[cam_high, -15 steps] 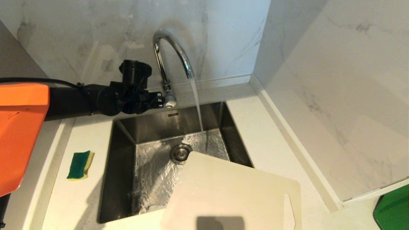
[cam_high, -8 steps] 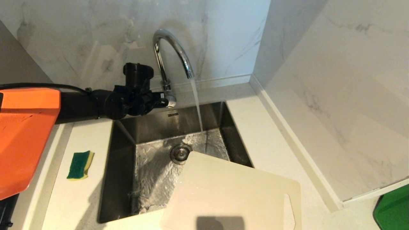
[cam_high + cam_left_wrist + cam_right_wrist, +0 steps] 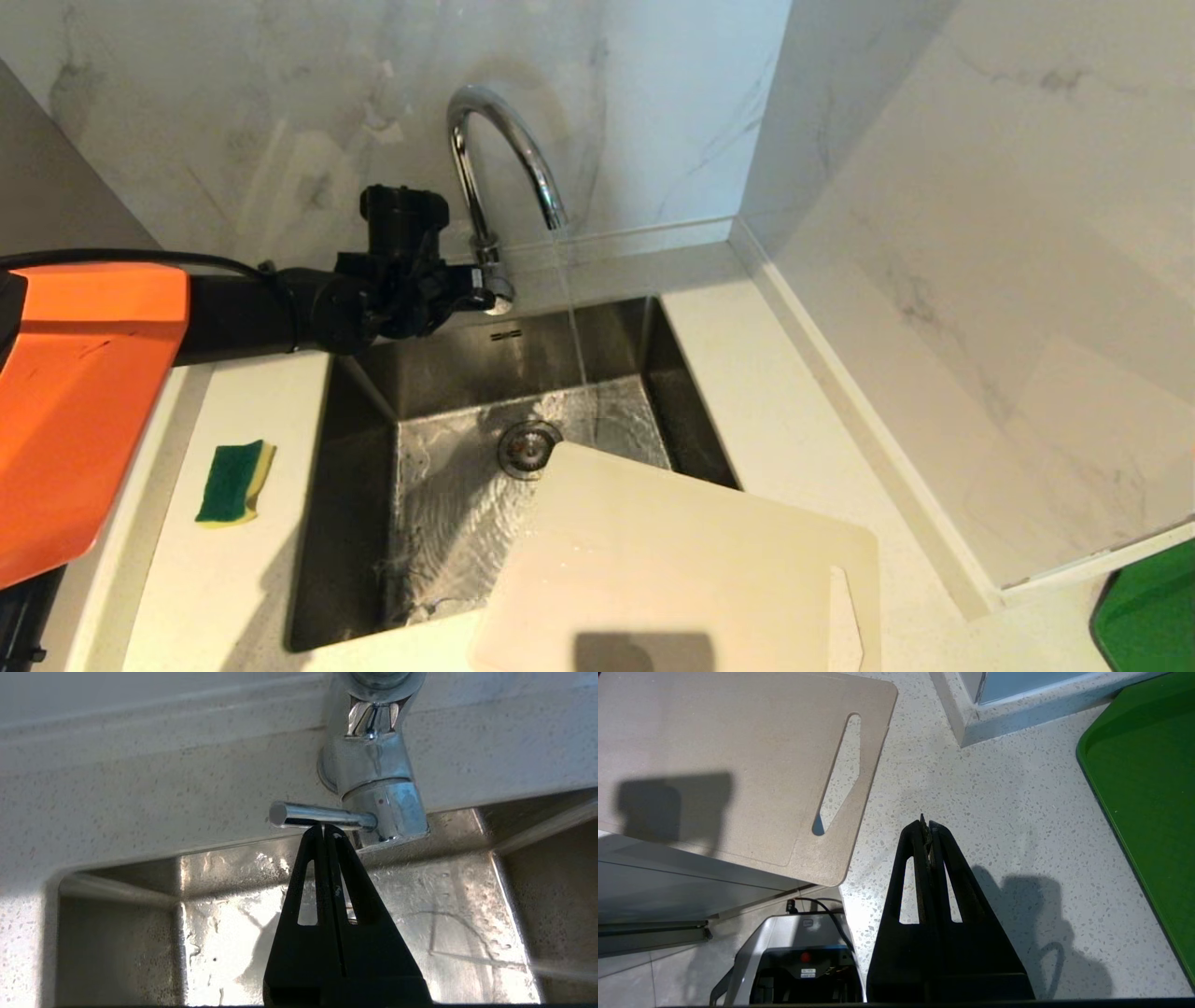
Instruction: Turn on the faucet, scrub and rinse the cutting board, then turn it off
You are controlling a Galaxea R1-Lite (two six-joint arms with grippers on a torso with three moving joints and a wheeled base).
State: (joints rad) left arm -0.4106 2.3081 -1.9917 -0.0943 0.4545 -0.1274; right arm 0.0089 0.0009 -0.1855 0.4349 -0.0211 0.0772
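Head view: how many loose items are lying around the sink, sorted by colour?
Green and yellow: 1, the sponge on the counter
Off-white: 1, the cutting board overhanging the sink
Green: 1, the tray at the corner
Total: 3

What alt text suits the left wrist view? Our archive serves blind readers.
The shut left gripper presses its tips against the faucet's chrome side lever. Beyond them lies the wet steel sink, set in a speckled counter.

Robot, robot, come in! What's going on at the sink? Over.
Left gripper shut, tips against chrome gooseneck faucet lever. Right gripper shut, parked. Thin water stream. Beige plastic cutting board lying across sink corner.
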